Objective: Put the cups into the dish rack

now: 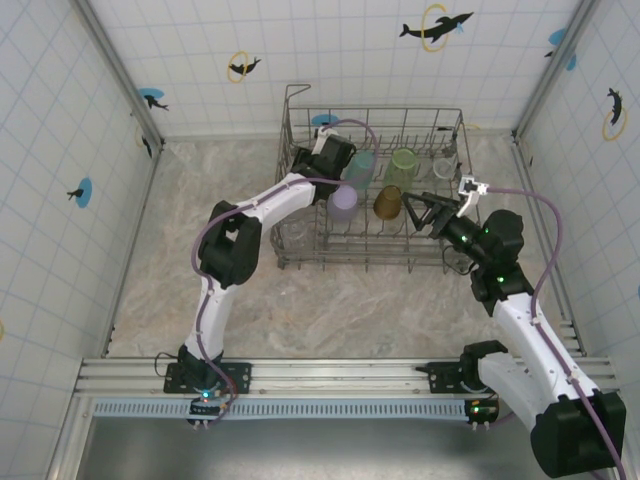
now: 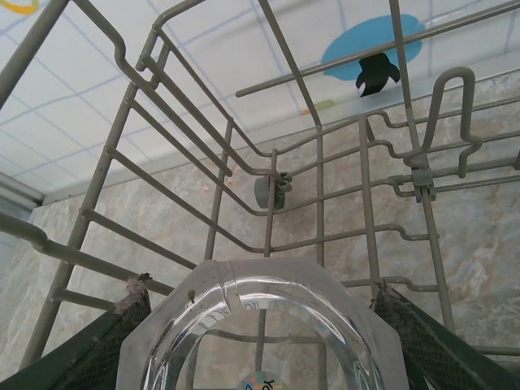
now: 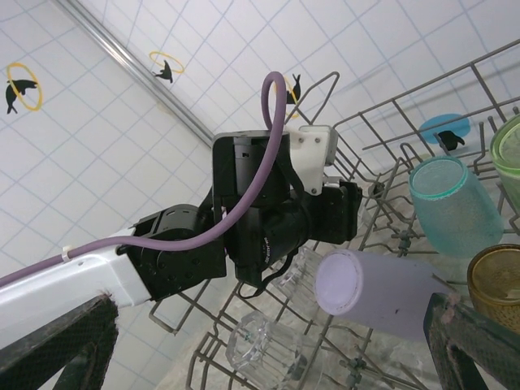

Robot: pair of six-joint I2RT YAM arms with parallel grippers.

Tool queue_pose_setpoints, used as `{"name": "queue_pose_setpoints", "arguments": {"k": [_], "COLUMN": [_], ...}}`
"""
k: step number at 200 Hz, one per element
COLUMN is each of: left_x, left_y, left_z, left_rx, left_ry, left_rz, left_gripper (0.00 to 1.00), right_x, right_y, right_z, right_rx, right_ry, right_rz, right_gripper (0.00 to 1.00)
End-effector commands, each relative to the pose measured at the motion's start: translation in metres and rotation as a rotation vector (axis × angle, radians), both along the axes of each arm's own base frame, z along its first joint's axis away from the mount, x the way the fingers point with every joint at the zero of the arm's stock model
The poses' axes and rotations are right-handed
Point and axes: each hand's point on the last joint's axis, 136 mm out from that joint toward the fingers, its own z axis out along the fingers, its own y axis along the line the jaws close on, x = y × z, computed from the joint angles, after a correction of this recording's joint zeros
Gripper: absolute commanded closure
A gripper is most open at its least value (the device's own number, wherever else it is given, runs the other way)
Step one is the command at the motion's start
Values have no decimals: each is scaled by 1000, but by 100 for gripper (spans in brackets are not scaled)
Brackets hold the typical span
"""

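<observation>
Dish rack [image 1: 350, 262] is seen at the far middle of the worktop [image 1: 180, 300]. It is loaded with the teal cup [image 1: 360, 165], lime green cup [image 1: 403, 160], lavender cup [image 1: 343, 200] and amber cup [image 1: 388, 200], plus some clear ones.

Step in hand, as judged: one more clear cup [image 2: 244, 301] is being placed at the rack's far-left corner. For the next move, the cup would need to be lowered between the wires, released, and the arm lifted straight out so no wire is snagged.

Left pincer [image 2: 260, 341]: clamped part-wide on that clear cup, a finger pressed on either side.

Right pincer [image 1: 425, 212]: spread fully apart, nothing held, hung over the rack's right half just beside the amber cup. Contact cannot be told.
</observation>
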Motion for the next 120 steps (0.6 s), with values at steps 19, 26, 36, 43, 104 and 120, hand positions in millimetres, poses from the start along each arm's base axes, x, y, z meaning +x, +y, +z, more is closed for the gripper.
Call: {"name": "queue_pose_setpoints", "arguments": {"k": [19, 26, 36, 43, 104, 120], "left_x": [7, 7, 7, 7, 7, 6], "left_y": [5, 5, 5, 5, 6, 5], "left_z": [23, 25, 27, 29, 42, 54], "left_rx": [-36, -44, -53, -57, -80, -106], "left_ry": [-76, -79, -86, -90, -115, -129], "left_rz": [65, 66, 68, 70, 76, 69], "left_gripper": [35, 33, 26, 22, 6, 3], "right_x": [-2, -2, -2, -3, -3, -3], "right_y": [-4, -4, -4, -4, -5, -6], "right_z": [-5, -5, -4, -3, -4, -2], "right_rx": [9, 10, 11, 12, 16, 17], "right_ry": [7, 8, 6, 4, 11, 6], "right_rz": [-12, -13, -10, -11, -13, -13], "right_gripper": [0, 0, 0, 0, 0, 0]}}
